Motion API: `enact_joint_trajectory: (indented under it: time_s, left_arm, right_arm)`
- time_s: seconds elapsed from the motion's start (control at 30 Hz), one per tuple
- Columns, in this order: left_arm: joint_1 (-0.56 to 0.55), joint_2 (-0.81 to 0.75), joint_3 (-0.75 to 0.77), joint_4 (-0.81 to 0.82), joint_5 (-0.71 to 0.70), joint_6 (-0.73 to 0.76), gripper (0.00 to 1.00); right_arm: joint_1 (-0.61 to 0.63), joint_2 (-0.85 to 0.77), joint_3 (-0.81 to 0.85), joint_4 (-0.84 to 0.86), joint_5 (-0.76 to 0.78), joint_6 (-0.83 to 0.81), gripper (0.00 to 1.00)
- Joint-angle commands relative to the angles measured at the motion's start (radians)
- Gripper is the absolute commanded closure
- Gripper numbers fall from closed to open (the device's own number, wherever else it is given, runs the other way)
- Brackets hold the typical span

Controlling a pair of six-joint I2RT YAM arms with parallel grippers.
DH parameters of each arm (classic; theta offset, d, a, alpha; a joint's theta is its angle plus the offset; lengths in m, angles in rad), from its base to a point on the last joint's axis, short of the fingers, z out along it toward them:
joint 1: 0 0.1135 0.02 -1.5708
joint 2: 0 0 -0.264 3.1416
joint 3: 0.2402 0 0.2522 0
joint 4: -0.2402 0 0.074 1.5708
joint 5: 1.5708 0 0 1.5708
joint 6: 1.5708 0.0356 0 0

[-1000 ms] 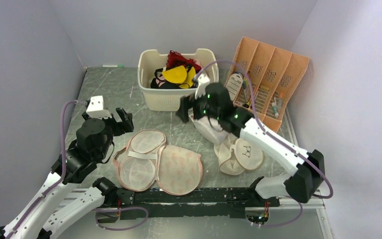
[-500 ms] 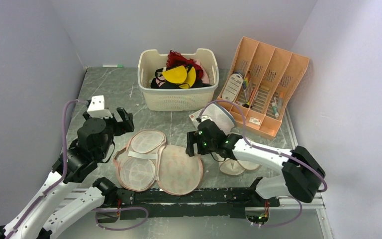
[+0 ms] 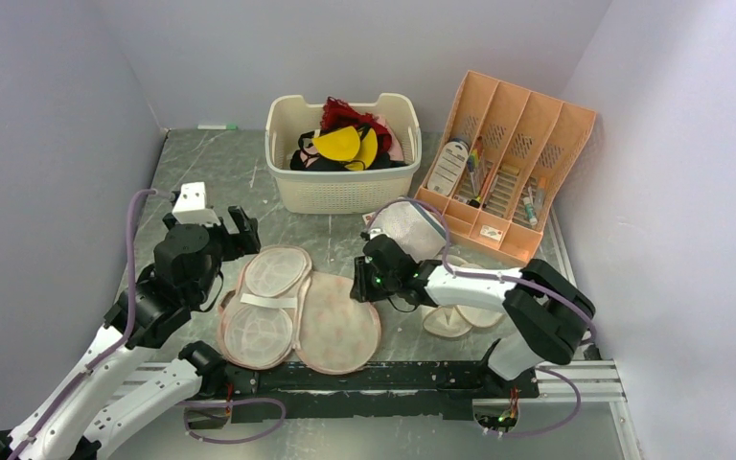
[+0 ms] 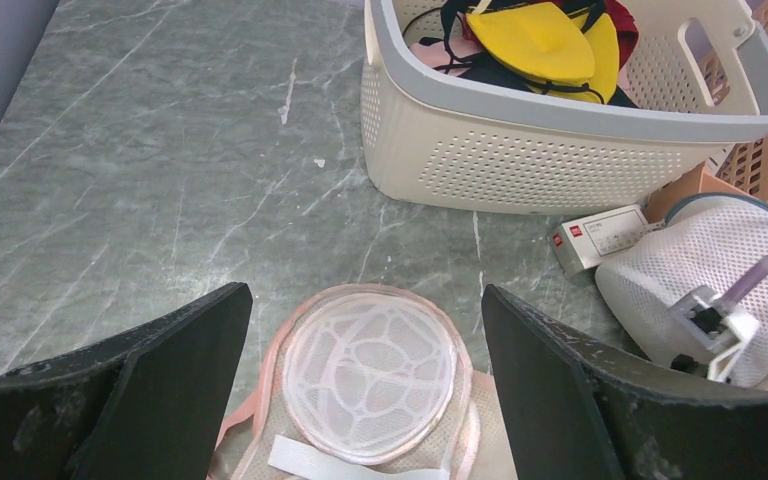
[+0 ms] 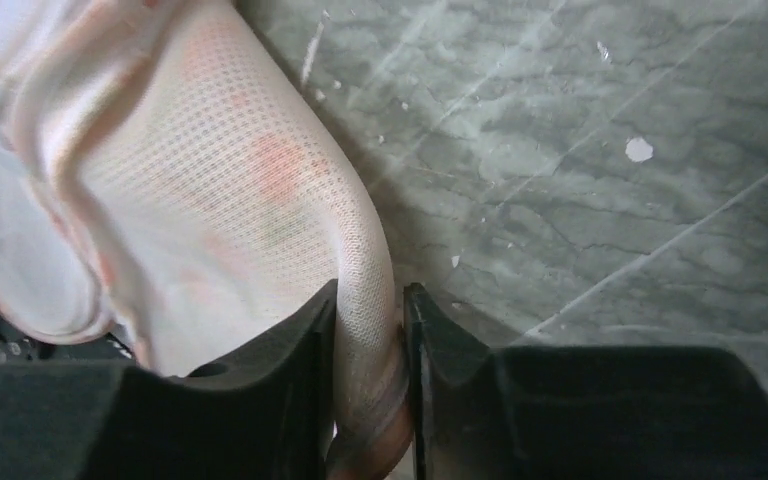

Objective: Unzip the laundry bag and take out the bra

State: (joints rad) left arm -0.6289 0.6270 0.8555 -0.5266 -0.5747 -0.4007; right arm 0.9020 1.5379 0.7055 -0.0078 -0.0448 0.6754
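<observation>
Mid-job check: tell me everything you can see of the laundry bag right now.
The laundry bag lies unzipped and spread flat on the table. Pink-edged and peanut-shaped: its left half shows two round whitish mesh lobes crossed by a white strip; its right half is cream with faint orange-red print. It looks empty. The right gripper pinches its right edge; the left gripper, open, touches nothing.

The right end effector [image 3: 359, 285] has come down from in front of the white perforated plastic basket [image 3: 340, 196]. It now pinches the right edge of the cream floral two-lobed laundry bag [image 3: 331, 326], which has shifted slightly left.
</observation>
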Motion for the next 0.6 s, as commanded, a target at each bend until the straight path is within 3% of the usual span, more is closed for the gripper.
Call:
enact_joint_trajectory:
  time_s: [0.0, 0.1, 0.3, 0.43, 0.47, 0.53, 0.57]
  left_arm:
    - [0.009, -0.008, 0.024, 0.0, 0.004, 0.001, 0.03]
    - [0.009, -0.007, 0.025, 0.002, 0.004, 0.003, 0.03]
    - [0.01, -0.018, 0.025, -0.001, -0.005, 0.0, 0.03]
    - [0.008, -0.026, 0.021, 0.0, -0.008, 0.0, 0.03]
    - [0.009, -0.026, 0.021, 0.002, -0.007, 0.0, 0.03]
    - [0.009, -0.021, 0.023, 0.003, -0.003, 0.002, 0.03]
    - [0.01, -0.018, 0.023, 0.001, -0.002, 0.002, 0.03]
  right_arm:
    - [0.002, -0.102, 0.06, -0.022, 0.088, -0.079, 0.85]
    - [0.004, -0.16, 0.118, -0.033, 0.099, -0.18, 0.99]
    - [0.096, -0.27, 0.078, 0.124, 0.093, -0.361, 1.0]
    - [0.139, -0.313, -0.022, 0.197, 0.14, -0.376, 1.0]
    - [0.139, -0.321, -0.052, 0.214, 0.151, -0.326, 0.97]
    - [0.129, -0.314, -0.093, 0.196, 0.234, -0.221, 0.77]
    - [0.117, -0.296, -0.093, 0.136, 0.257, -0.179, 0.72]
